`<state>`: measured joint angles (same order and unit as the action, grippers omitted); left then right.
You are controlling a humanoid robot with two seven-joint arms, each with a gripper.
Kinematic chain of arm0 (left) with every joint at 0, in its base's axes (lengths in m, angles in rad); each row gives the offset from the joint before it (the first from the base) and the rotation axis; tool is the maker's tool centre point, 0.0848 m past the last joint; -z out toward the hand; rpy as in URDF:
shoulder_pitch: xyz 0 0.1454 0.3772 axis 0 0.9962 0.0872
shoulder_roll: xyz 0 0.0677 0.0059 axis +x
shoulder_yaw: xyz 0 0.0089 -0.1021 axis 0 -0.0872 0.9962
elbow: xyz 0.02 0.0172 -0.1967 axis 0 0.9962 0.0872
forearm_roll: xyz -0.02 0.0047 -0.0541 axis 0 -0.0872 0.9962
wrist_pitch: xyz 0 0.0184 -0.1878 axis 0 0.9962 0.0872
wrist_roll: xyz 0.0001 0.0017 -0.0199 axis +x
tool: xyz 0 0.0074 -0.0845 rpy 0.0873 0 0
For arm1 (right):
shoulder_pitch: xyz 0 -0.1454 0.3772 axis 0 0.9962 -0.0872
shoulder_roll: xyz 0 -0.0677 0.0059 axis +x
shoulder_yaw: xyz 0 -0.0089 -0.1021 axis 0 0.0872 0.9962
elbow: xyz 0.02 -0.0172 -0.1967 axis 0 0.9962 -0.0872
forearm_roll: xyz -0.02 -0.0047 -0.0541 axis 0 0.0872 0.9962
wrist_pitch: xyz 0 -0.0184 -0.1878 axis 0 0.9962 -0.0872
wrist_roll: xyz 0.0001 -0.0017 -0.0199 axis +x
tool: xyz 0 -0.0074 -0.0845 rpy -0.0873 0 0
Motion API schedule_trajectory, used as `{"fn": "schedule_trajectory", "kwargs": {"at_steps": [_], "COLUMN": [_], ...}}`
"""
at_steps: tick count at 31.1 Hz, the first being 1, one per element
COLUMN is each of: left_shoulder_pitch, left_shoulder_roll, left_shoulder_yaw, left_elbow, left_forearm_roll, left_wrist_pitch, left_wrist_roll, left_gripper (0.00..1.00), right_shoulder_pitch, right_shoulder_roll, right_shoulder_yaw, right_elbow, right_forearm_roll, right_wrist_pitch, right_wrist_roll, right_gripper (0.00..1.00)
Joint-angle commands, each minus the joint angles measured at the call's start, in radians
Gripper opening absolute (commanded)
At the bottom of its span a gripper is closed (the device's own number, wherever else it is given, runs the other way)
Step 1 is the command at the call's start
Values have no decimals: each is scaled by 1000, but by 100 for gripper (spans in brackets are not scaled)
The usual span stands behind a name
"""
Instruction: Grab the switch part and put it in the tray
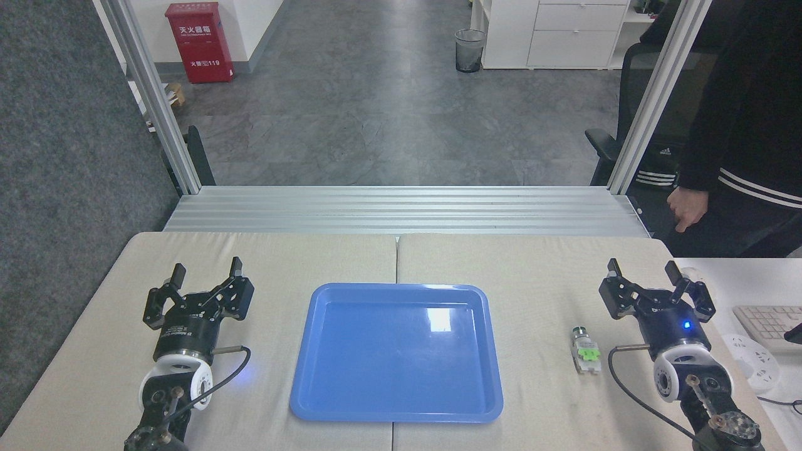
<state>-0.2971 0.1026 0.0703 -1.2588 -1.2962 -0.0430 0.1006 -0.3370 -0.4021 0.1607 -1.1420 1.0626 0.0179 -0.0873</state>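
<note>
The switch part is a small white-grey block with a green middle piece and a dark round cap. It lies on the beige table, right of the tray. That tray is blue, flat and holds nothing. My right gripper stands open just right of the switch part and a little farther back, not touching it. On the left side of the table my left gripper is open with nothing between its fingers.
A person in dark clothes stands at the back right, one hand hanging near the table corner. A keyboard and a white power strip lie on the white desk to the right. An aluminium rail platform borders the table's far edge.
</note>
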Motion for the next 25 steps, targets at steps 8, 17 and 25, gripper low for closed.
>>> {"fn": "schedule_trajectory", "kwargs": {"at_steps": [8, 17, 25], "left_shoulder_pitch": [3, 4, 3], "left_shoulder_roll": [-3, -3, -3], "left_shoulder_yaw": [0, -1, -1], "left_elbow": [-8, -10, -10], "left_forearm_roll": [8, 8, 8], "left_wrist_pitch": [-2, -3, -5], "left_wrist_roll": [-10, -13, -13], "left_gripper": [100, 100, 100], "right_shoulder_pitch": [3, 7, 7], "right_shoulder_roll": [2, 2, 0], "right_shoulder_yaw": [7, 7, 7], "right_elbow": [-15, -21, -21], "right_forearm_roll": [0, 0, 0], "right_wrist_pitch": [-1, -1, -1], "right_wrist_roll": [1, 1, 1], "right_gripper": [97, 97, 97]}}
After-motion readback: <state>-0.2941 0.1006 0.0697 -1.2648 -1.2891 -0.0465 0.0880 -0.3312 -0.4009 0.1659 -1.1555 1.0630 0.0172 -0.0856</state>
